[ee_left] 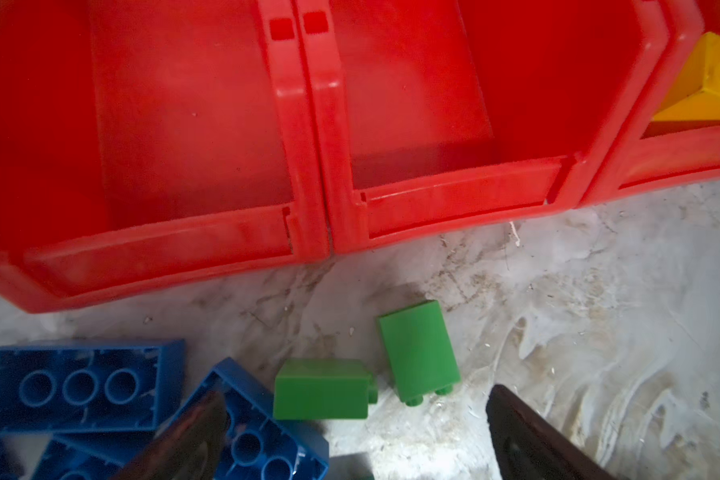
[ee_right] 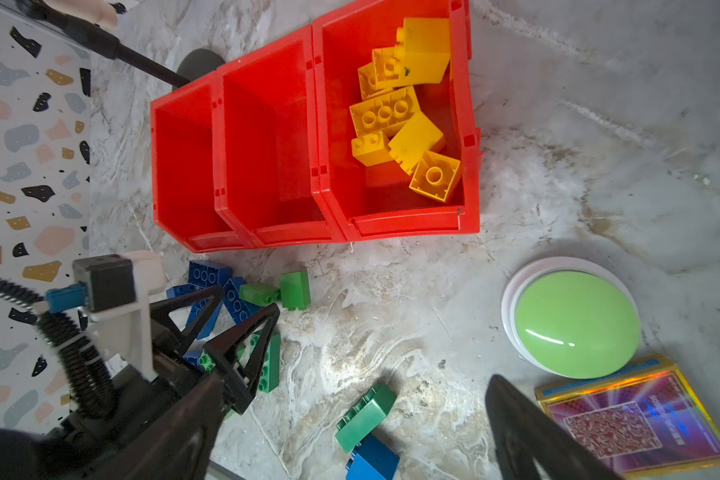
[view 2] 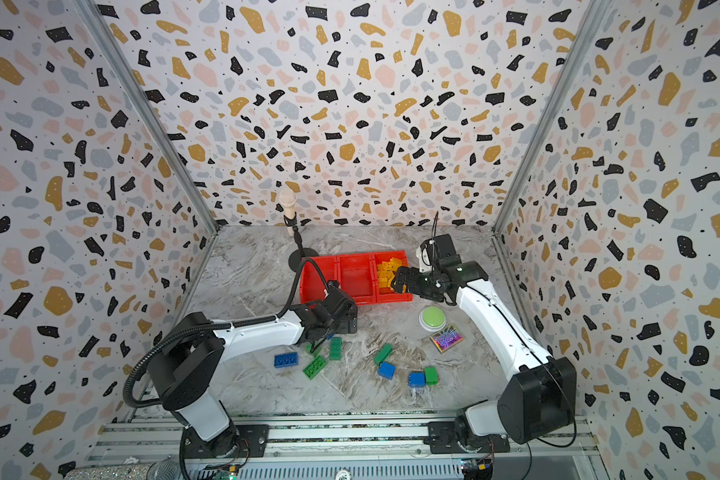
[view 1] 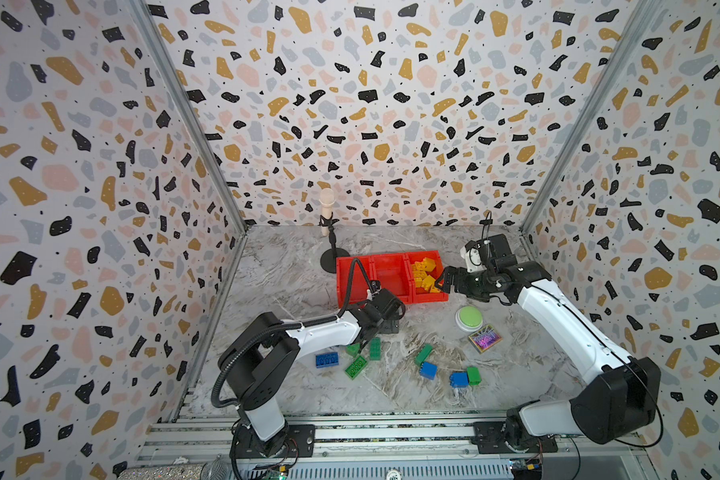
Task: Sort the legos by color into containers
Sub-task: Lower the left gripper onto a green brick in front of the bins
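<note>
Left gripper (ee_left: 356,399) hangs jaws-wide over the small green brick (ee_left: 323,388) on the table, just in front of the containers (ee_left: 308,232). Its long side runs finger to finger, and the left arm's way nearer. Higher up, the right gripper (view 1: 440,281) is spread wide and empty in front of the binned yellow legos (view 1: 425,272).

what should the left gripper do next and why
Probably lower the open left gripper and close on the green brick nearest its jaws. Yellows already sit in one bin; the other two bins are empty, so that brick can start a green bin.
</note>
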`<move>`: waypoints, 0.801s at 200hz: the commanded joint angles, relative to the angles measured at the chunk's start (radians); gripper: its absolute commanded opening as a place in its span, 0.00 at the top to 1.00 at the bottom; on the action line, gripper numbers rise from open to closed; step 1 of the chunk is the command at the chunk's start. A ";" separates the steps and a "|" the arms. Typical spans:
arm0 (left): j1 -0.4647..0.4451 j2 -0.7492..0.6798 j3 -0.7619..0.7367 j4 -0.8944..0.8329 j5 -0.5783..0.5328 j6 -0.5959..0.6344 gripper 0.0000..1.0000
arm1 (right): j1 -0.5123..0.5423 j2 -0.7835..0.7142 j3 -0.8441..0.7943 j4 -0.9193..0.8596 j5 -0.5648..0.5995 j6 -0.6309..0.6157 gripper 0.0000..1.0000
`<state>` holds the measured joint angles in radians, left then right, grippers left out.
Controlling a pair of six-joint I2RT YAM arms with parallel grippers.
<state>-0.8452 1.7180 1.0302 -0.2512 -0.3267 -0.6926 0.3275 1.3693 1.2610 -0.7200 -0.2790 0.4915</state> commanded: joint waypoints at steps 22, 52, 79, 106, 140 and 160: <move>0.030 0.026 0.022 -0.034 -0.015 0.066 0.05 | 0.004 -0.035 -0.020 -0.029 0.024 0.016 0.01; 0.040 0.040 0.017 -0.027 -0.005 0.107 0.12 | 0.005 -0.053 -0.028 -0.032 0.045 0.033 0.01; 0.055 0.050 0.022 -0.015 0.008 0.130 0.19 | 0.006 -0.056 -0.025 -0.041 0.050 0.041 0.01; 0.064 0.068 0.044 -0.013 0.021 0.142 0.30 | 0.005 -0.054 -0.022 -0.049 0.059 0.050 0.01; 0.065 0.079 0.050 -0.010 0.046 0.132 0.41 | 0.005 -0.053 -0.019 -0.056 0.069 0.054 0.00; 0.065 0.084 0.044 -0.010 0.052 0.124 0.46 | 0.005 -0.056 -0.024 -0.058 0.078 0.056 0.00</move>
<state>-0.7845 1.7889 1.0630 -0.2653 -0.2932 -0.5682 0.3279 1.3468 1.2343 -0.7483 -0.2260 0.5381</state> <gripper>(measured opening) 0.559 0.995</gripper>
